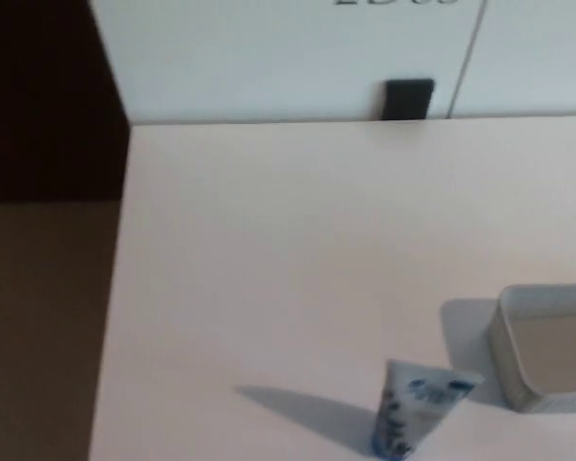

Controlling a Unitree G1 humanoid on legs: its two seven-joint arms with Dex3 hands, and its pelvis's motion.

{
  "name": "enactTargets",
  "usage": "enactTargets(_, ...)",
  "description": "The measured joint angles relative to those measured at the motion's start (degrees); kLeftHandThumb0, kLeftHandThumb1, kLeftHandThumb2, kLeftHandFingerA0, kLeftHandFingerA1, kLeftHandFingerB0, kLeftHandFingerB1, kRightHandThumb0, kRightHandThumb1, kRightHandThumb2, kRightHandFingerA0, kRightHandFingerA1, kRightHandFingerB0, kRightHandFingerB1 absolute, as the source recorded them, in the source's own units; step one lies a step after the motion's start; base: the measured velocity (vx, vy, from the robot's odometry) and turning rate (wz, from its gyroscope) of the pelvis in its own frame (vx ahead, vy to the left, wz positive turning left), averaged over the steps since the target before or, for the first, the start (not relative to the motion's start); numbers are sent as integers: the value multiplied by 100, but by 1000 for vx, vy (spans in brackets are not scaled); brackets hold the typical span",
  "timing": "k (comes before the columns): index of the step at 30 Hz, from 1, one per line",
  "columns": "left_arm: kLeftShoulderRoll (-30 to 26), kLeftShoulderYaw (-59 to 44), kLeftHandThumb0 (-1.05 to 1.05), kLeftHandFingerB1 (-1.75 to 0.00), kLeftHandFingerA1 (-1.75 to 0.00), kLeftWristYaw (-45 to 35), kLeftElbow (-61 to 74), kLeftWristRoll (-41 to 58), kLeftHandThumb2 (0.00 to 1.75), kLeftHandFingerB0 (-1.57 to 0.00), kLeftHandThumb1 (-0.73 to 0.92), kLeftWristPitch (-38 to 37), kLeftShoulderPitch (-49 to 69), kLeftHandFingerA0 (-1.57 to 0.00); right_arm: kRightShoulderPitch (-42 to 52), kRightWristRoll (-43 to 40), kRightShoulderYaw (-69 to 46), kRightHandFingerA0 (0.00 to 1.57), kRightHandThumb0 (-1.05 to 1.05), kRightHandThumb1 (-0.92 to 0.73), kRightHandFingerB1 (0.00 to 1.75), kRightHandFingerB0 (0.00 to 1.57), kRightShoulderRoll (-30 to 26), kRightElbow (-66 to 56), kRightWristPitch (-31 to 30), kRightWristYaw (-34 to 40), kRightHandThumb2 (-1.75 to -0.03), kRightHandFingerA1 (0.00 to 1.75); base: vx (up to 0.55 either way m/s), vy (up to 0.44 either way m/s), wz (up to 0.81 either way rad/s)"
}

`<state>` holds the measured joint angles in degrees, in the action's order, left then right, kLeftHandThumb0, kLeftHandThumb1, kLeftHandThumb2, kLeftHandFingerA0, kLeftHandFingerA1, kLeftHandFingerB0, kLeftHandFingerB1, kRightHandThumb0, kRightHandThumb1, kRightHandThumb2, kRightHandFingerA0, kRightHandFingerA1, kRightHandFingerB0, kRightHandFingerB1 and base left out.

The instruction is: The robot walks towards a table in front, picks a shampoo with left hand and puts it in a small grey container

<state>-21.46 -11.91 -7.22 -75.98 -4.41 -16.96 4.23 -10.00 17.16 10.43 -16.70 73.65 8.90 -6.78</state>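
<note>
A white shampoo tube with blue print [415,408] stands on the white table [288,250] near the bottom edge of the head view, right of centre, its wide end up. Just to its right sits a small grey container [507,357], open on top and cut off by the picture's right edge; a narrow gap separates it from the tube. Neither of my hands shows in the picture.
The table's left edge runs down the picture at about a quarter of its width, with brown floor [38,327] beyond it. Behind the table is a white wall with a small black box [408,99] at the table's far edge.
</note>
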Motion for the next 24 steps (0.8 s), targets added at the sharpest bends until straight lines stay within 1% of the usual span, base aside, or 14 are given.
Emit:
enactTargets(1,0,-6,-65,-46,-59,-3,-3,11,55,-9,50,-1,5,-14,-10,6,7,69,-37,-70,40,54,9,0,0,0,-61,48,-162,37,4)
enactTargets(2,-1,-7,-67,-50,-60,-4,-8,15,72,-6,42,-1,27,-13,-9,14,16,69,-38,-70,40,54,11,2,-1,0,-61,48,-149,-17,-1)
enactTargets(3,0,-6,-37,-52,-55,-5,-11,18,86,0,26,-2,52,-4,-3,23,22,67,-38,-70,40,53,11,2,1,1,-61,48,-151,-25,-2)
enactTargets(8,2,-6,-37,-52,-55,-34,-2,34,86,0,25,-4,159,-4,74,37,22,68,-38,-70,41,53,11,19,5,1,-61,47,-120,-101,-2)
enactTargets(9,2,-6,-68,-51,-60,-36,3,35,73,-6,42,-5,162,-12,78,38,22,67,-37,-71,41,54,11,19,5,0,-61,47,-136,-191,3)
enactTargets(11,15,5,-69,-50,-59,-36,9,35,74,-7,42,-8,172,-13,92,41,24,67,-38,-71,41,54,29,28,3,4,-61,47,-152,-336,-15)
enactTargets(14,62,37,-69,-50,-60,-38,8,31,75,-5,42,-7,218,-14,103,51,30,67,-37,-71,41,53,-41,33,6,4,-61,47,-203,-316,-4)
enactTargets(15,69,41,-38,-53,-55,-39,9,31,86,0,24,-7,220,-4,109,53,32,65,-38,-70,40,52,-59,39,0,4,-61,46,-92,-148,-9)
enactTargets(17,79,44,-38,-53,-55,-45,11,35,86,0,25,-7,235,-5,119,60,41,66,-37,-70,40,53,-65,42,-4,6,-61,47,-59,-114,-1)
enactTargets(24,87,67,-39,-53,-56,-48,19,36,86,0,24,-8,331,-6,161,67,65,65,-37,-70,40,54,-64,48,-19,7,-61,47,5,31,-1)
